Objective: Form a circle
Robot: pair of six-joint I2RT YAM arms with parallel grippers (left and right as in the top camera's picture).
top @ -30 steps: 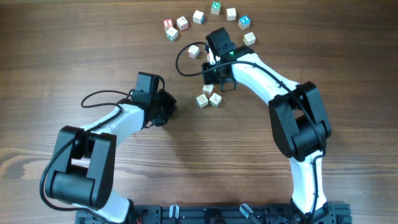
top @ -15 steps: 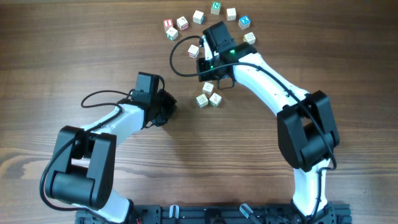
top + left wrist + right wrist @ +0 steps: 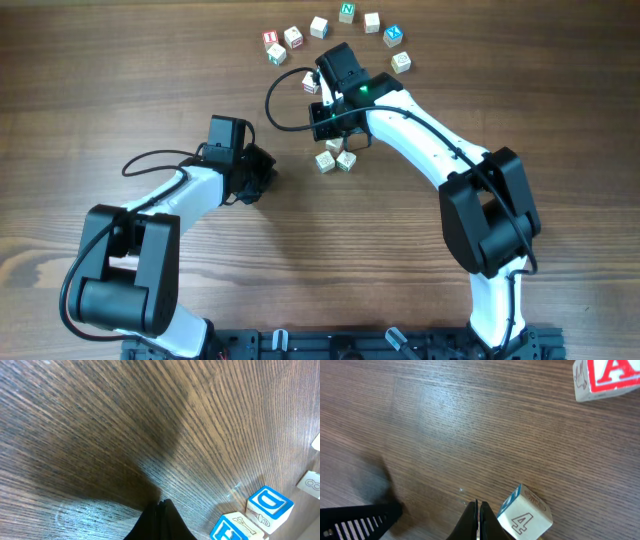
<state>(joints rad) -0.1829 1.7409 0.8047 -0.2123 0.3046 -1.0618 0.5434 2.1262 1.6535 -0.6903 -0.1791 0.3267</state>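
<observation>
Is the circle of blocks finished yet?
Not yet. An arc of cubes curves along the top like half a ring. The shut right gripper sits right beside the 4 cube. That cube and the loose cubes below the arc are not in it yet.

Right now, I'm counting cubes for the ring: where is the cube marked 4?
In the right wrist view, the cube marked 4 sits low at centre, just right of the right pincer.
</observation>
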